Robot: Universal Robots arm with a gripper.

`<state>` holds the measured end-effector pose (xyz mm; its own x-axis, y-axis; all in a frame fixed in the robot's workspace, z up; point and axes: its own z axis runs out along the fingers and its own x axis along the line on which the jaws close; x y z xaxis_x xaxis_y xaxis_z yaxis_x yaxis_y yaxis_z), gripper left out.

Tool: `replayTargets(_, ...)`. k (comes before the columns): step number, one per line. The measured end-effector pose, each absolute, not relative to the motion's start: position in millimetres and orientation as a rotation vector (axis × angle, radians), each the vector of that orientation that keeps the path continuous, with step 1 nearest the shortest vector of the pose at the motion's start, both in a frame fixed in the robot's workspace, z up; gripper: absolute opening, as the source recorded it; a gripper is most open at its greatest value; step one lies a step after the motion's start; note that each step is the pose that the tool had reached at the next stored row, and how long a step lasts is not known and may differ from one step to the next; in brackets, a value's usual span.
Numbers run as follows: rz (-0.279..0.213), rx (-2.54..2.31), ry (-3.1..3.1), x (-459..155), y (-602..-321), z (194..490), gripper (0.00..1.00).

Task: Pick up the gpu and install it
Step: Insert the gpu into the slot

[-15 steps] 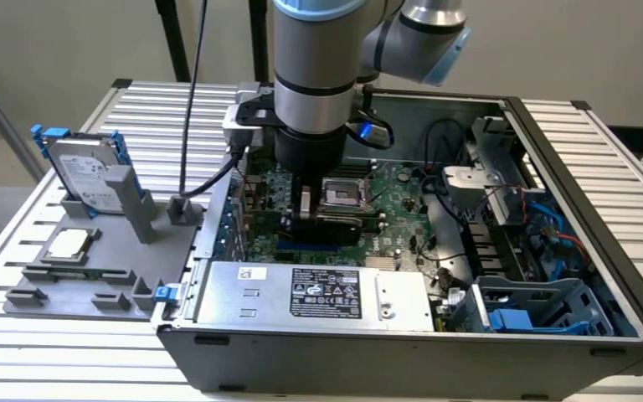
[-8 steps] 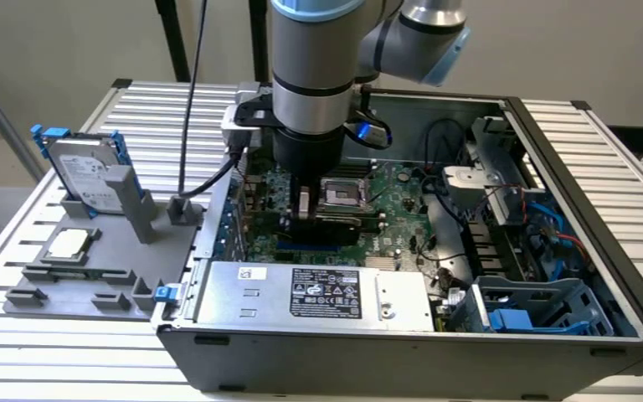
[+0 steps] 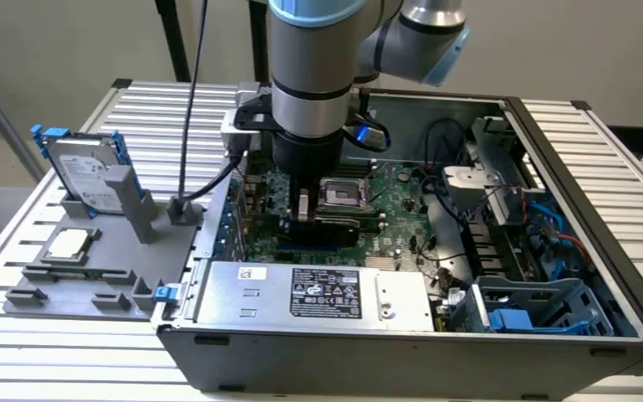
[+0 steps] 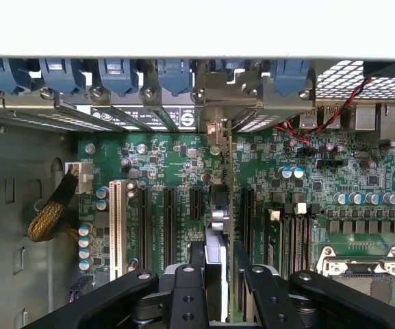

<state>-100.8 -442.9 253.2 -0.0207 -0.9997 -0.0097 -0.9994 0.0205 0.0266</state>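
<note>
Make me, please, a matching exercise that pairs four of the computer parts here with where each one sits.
Things:
1. gpu
2. hard drive
3. CPU chip
4. power supply

Places:
A. lying flat on the grey fixture outside the case
B. held edge-on in the gripper over the motherboard
C. standing upright on the grey fixture, blue rails at its sides
D. inside the case, black label facing up

Pairs: 1-B, 2-C, 3-A, 4-D
</note>
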Motion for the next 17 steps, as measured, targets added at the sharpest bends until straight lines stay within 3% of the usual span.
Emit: replayTargets(17, -0.041, 2.218, -2.205, -100.8, -442.9, 247.6, 0.27)
